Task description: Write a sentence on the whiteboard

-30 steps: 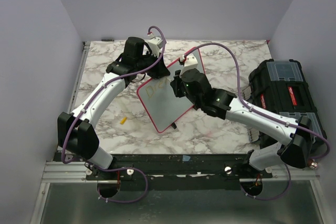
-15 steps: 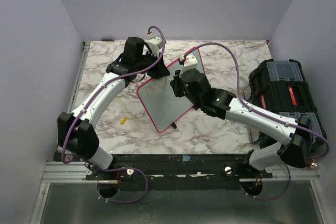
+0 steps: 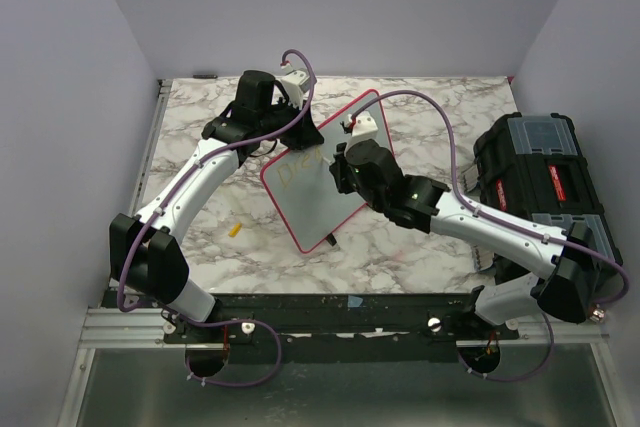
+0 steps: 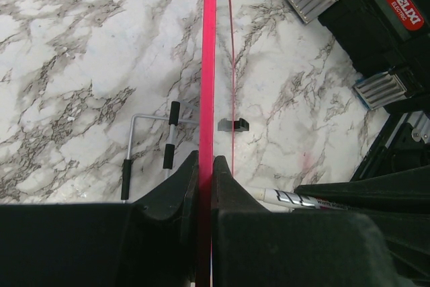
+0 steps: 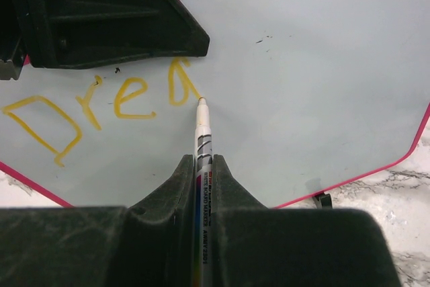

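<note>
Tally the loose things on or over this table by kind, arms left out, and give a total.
whiteboard: 1
marker: 1
black toolbox: 1
small yellow piece: 1
wire stand with black sleeves: 1
Total: 5

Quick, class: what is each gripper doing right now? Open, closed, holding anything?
Left gripper: closed, clamping the edge of the whiteboard.
Right gripper: closed, holding a whiteboard marker.
</note>
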Tool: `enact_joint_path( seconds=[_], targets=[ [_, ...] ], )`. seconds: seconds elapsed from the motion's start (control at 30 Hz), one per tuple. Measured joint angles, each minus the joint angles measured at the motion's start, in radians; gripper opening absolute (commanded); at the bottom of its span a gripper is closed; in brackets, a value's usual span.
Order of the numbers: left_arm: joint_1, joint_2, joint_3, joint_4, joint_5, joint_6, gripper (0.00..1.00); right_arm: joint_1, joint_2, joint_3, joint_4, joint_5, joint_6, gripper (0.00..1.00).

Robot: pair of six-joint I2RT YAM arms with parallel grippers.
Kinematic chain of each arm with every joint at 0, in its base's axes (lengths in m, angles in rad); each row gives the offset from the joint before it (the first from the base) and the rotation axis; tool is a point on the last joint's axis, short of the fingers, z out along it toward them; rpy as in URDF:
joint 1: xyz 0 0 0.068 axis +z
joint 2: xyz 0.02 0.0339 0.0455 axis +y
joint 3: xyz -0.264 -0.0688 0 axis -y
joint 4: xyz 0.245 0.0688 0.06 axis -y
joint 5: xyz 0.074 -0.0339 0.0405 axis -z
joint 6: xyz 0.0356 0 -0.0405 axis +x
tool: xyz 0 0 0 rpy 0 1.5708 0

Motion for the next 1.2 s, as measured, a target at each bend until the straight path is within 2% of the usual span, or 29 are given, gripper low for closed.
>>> enact_joint_path(
  seconds=[0.67,1.2],
  targets=[
    [-0.004,-0.001,0.0,0.001,0.002,0.0,0.0,-0.031,-0.042,0.029,-0.014,0.021,-0.008,0.01],
    [-0.005,-0.003,0.0,0.0,0.002,0.0,0.0,-0.039,0.002,0.068,-0.007,-0.014,-0.009,0.01]
  ],
)
